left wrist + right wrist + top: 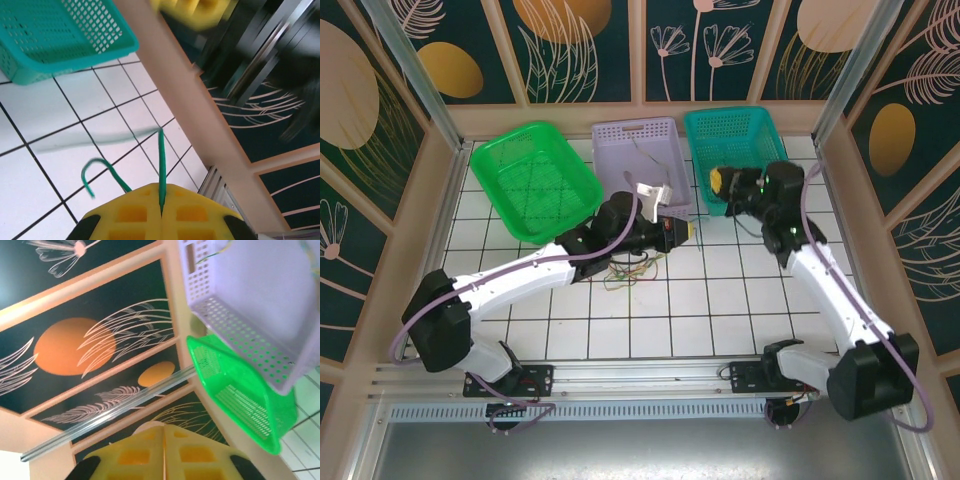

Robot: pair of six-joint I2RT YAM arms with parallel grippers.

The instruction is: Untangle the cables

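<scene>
Cables look only partly separated. The left end effector [161, 212] is clamped on one green cable [161, 160], which runs out above the counter [40, 200]. Behind it, a loose tangle [632, 272] lies unsorted. The right end effector [164, 442], fingers pressed together with nothing seen between them, hovers at the teal basket [740, 110].

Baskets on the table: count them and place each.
3. Green basket at back left, lilac basket back centre, teal basket back right. None seems hidden.
</scene>
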